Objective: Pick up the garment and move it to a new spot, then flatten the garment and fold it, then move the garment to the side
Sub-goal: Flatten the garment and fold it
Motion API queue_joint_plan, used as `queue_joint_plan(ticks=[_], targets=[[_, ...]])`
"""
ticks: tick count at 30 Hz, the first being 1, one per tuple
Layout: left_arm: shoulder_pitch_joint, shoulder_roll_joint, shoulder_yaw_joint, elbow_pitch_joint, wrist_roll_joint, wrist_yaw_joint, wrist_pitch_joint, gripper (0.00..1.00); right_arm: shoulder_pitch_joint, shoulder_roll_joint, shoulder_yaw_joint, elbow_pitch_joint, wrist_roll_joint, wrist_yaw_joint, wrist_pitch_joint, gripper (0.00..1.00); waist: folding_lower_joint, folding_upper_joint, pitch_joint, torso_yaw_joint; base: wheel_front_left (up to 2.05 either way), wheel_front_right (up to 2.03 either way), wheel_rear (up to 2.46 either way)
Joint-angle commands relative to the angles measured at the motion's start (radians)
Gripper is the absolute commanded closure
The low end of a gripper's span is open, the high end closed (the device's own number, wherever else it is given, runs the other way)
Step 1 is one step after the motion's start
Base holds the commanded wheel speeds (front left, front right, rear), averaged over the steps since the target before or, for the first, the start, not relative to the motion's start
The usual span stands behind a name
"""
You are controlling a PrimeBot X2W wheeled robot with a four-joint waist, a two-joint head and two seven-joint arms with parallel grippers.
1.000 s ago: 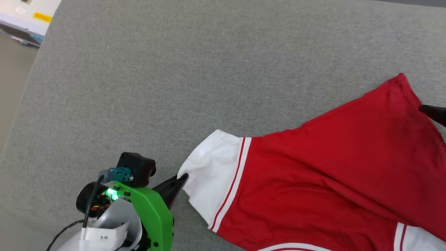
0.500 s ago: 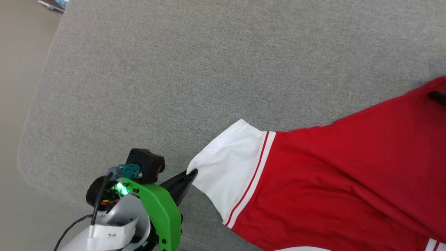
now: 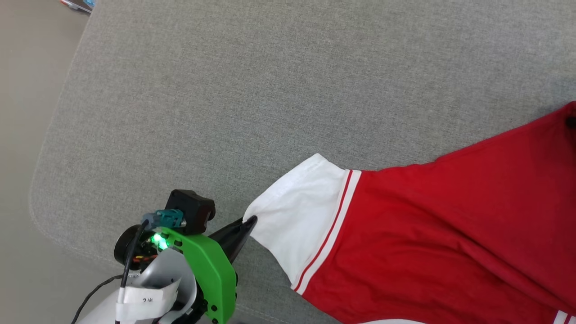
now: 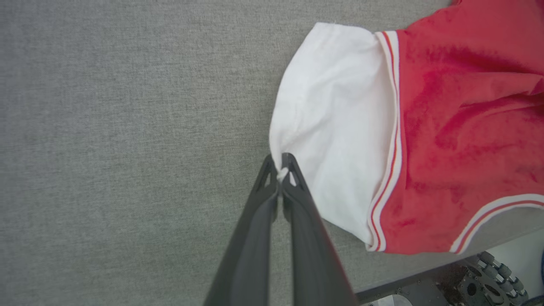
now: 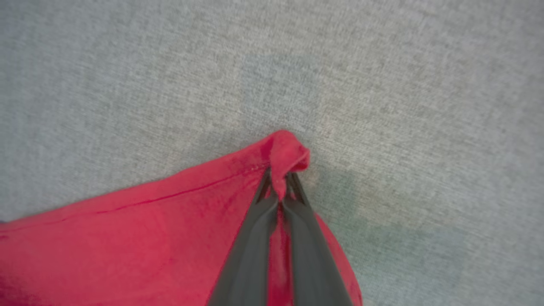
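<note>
I take this for an indoor work or test room, though I can't tell which. Under my left gripper spreads a wide grey woven-fabric surface with a rounded corner. Left of it lies a smooth beige floor, and behind my fingers, to the right, stands a dark metal roller-wheeled base.

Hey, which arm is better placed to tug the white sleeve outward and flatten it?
Left: the left claw is shut on the white sleeve at its edge; the right claw pinches a red corner of the garment instead.
</note>
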Motion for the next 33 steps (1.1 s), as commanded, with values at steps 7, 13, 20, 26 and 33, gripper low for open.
queue_joint_plan(ticks=[7,13,20,26,33], targets=[[-0.018,0.003,0.011,0.009,-0.005,0.003,-0.012,1.00,0.039,0.015,0.011,0.046,0.028,-0.001,-0.072,1.00,0.0000,0.0000,-0.053,-0.016,0.00,0.00,0.00],[-0.011,0.014,0.024,0.006,-0.007,0.011,-0.021,1.00,0.052,0.024,0.004,0.066,0.056,-0.001,-0.139,1.00,0.0000,0.0000,-0.125,-0.042,0.00,0.00,0.00],[-0.002,0.028,0.035,-0.014,-0.012,0.022,-0.019,1.00,0.081,0.026,-0.005,0.078,0.095,-0.001,-0.211,1.00,0.0000,0.0000,-0.205,-0.076,0.00,0.00,0.00],[0.001,0.047,0.056,-0.036,-0.008,0.037,-0.024,1.00,0.107,0.021,-0.016,0.054,0.130,-0.001,-0.262,1.00,0.0000,0.0000,-0.267,-0.110,0.00,0.00,0.00],[-0.032,0.049,0.111,-0.060,-0.004,0.061,-0.060,1.00,0.142,0.003,-0.031,-0.027,0.171,-0.001,-0.331,1.00,0.0000,0.0000,-0.371,-0.165,0.00,0.00,0.00]])
